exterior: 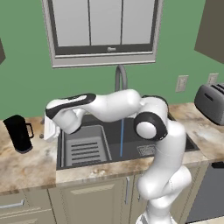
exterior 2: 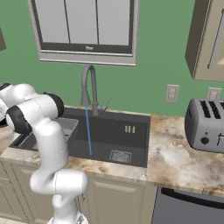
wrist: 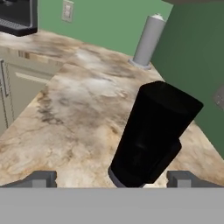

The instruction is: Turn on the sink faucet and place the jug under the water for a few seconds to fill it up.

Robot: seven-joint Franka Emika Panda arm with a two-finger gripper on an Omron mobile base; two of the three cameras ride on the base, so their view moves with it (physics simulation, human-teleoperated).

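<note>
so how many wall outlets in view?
3. Two on the green wall right of the sink faucet: outlet, outlet above the toaster. Another in hand view. More may be hidden.

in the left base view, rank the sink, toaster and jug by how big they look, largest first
1. sink, by far the widest.
2. toaster, though the picture's right edge cuts it off, so its full size is unsure.
3. jug, slimmest, standing on the counter left of the sink.
Toaster and jug look fairly close in size.

jug [wrist: 151,135]: black, smooth, slightly glossy. bench [wrist: 74,113]: mottled beige stone look, polished. sink faucet [exterior 2: 89,83]: grey brushed metal. sink [exterior 2: 109,140]: dark grey, matt. toaster [exterior 2: 204,124]: silver metal, satin sheen.
</note>
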